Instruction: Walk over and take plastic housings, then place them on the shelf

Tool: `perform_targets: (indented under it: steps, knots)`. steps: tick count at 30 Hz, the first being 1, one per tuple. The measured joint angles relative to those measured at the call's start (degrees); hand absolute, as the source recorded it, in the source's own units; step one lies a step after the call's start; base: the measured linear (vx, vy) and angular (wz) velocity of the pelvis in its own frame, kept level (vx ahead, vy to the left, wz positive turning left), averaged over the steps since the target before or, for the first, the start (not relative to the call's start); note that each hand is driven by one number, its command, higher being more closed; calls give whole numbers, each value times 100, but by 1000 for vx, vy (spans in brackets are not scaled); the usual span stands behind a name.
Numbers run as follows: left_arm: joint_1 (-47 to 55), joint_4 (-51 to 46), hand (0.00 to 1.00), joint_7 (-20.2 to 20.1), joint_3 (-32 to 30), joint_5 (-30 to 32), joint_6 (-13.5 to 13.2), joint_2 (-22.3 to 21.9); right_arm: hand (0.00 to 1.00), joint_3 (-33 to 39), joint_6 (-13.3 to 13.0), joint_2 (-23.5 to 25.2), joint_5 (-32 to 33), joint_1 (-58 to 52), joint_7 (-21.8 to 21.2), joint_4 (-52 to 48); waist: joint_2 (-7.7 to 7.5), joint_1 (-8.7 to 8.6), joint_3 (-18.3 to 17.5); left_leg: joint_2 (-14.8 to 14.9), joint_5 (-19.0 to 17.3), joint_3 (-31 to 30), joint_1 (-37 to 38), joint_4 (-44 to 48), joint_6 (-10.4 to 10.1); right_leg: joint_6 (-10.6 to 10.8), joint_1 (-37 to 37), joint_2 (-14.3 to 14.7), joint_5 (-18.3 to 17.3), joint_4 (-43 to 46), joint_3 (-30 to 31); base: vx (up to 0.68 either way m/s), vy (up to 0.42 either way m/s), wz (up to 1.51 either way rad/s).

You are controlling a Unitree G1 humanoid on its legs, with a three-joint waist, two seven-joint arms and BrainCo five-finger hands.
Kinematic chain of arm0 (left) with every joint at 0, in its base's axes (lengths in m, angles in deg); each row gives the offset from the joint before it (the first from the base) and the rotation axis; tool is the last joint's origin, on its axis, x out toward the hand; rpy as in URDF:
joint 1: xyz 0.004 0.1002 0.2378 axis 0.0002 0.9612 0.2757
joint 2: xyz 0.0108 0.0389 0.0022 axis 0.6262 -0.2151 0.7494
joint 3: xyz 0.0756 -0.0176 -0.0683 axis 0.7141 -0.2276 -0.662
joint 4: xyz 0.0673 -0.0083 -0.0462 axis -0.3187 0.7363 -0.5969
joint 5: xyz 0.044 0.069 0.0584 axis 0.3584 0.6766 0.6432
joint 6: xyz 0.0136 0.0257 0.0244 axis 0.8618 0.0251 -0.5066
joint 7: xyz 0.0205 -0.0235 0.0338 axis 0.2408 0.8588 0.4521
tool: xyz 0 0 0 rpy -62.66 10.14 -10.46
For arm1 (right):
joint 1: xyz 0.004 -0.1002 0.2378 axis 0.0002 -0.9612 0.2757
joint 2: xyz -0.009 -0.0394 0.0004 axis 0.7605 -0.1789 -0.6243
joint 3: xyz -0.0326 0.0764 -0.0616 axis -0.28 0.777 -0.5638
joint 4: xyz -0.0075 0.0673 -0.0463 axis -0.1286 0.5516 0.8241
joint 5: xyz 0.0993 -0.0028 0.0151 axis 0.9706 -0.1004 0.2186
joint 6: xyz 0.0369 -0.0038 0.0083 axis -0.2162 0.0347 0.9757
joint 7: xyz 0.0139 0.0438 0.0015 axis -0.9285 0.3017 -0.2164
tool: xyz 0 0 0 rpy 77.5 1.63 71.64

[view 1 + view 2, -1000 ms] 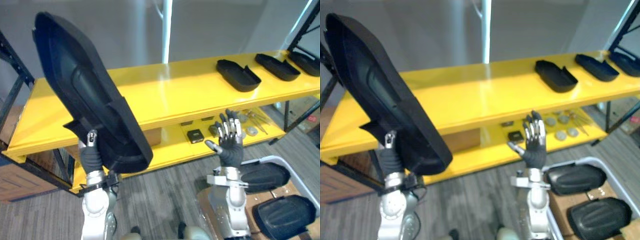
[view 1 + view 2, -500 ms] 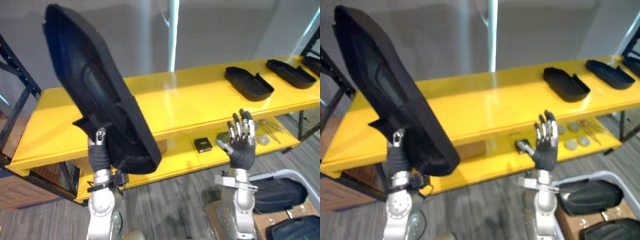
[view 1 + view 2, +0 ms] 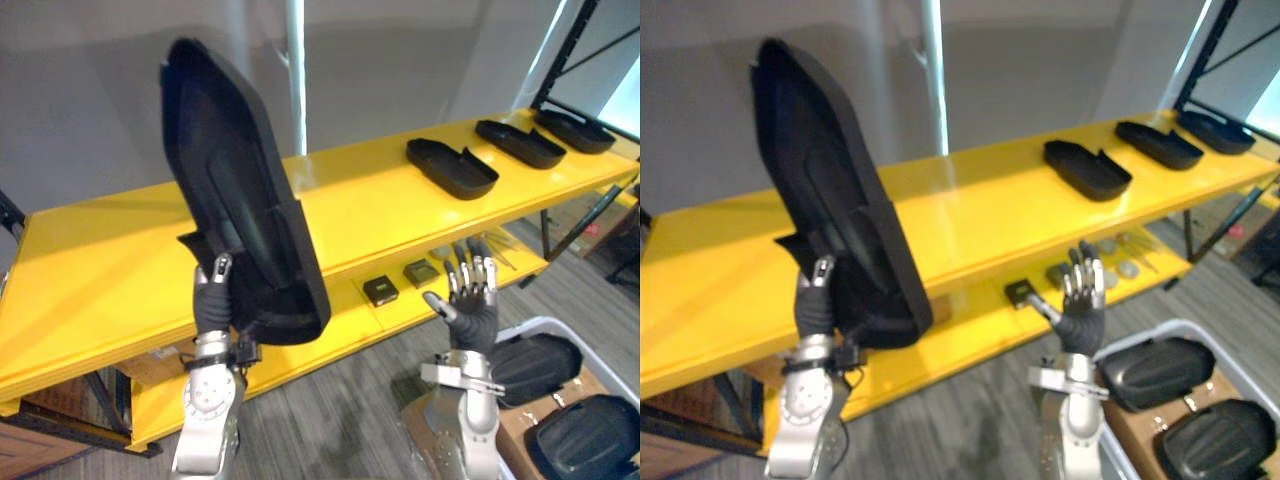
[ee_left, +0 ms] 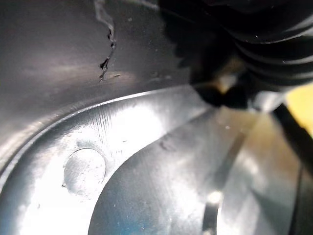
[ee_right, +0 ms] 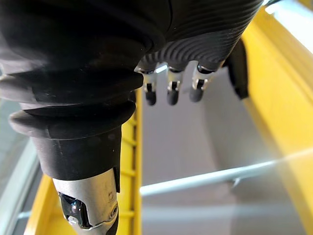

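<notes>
1. My left hand (image 3: 212,300) had the held housing (image 3: 240,210) up on end and tilted, in front of the yellow shelf (image 3: 100,270), not resting on it.
2. The thumb lay on the housing's near face. The other fingers were hidden behind its lower end, so I read the clamp from the thumb alone.
3. The left wrist view sat right against the housing's glossy inner surface. I couldn't read finger positions there.
4. My right hand (image 3: 470,305) was raised in front of the lower level, fingers straight and spread, holding nothing.
5. Top level count: three shelf housings (image 3: 451,167), with the next one (image 3: 519,143) and the far one (image 3: 572,131) in a row toward the right end, each apart from its neighbour.
6. Pale bin (image 3: 540,321) on the floor at lower right: two bin housings (image 3: 1155,370), and the nearer one (image 3: 1210,440) was cut off by the frame edge.
7. Lower level: two small dark boxes (image 3: 380,290) and (image 3: 418,272).
8. The pale round bits (image 3: 1127,268) were partly covered by my right hand and too small to count or identify.
</notes>
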Motion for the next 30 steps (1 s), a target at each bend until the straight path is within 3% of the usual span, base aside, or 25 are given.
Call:
perform_targets:
  steps: [5,9,14,17,24,28,30]
  knots:
    - [-735,1157,100,572,-61,-154,663,94,0,-122,129,-96,13,-14,-280,-6,4,-202,0,89,1,323,102,-3,-7,10,-8,39,157,-193,149,-18,-20,-33]
    - [-1310,2358,100,1467,-513,-402,845,121,0,-361,210,-273,160,-19,-647,-7,24,-398,11,144,-2,587,140,-1,-9,-9,-43,121,329,-372,322,-62,-24,-33]
    - [-1765,3195,100,2026,-1089,-671,929,481,0,-806,282,-453,241,-15,-845,-9,147,-451,88,252,32,724,186,-1,-64,-38,-71,226,366,-382,391,-39,-45,-13]
    - [-2210,3631,100,2286,-1474,-655,1177,665,0,-1004,367,-578,289,-8,-915,-10,258,-458,151,284,54,762,185,-1,-96,-35,-101,252,382,-380,424,-10,-26,-8]
    - [-2888,4570,100,2158,-1902,-536,1906,994,0,-1503,503,-814,449,98,-1064,-96,288,-615,162,328,63,862,185,-8,-110,-27,-145,281,397,-380,472,8,-15,-5]
    - [-3011,4713,100,1701,-2047,-350,2036,1105,0,-1585,641,-939,448,123,-1136,-315,335,-635,190,340,63,898,185,-5,-110,-21,-168,320,409,-380,509,-8,-13,-4]
    - [-3026,4835,100,1479,-2093,-342,2072,1244,0,-1626,891,-1042,407,134,-1139,-399,382,-668,218,365,62,948,183,0,-112,-32,-202,324,428,-382,581,-25,-10,-16]
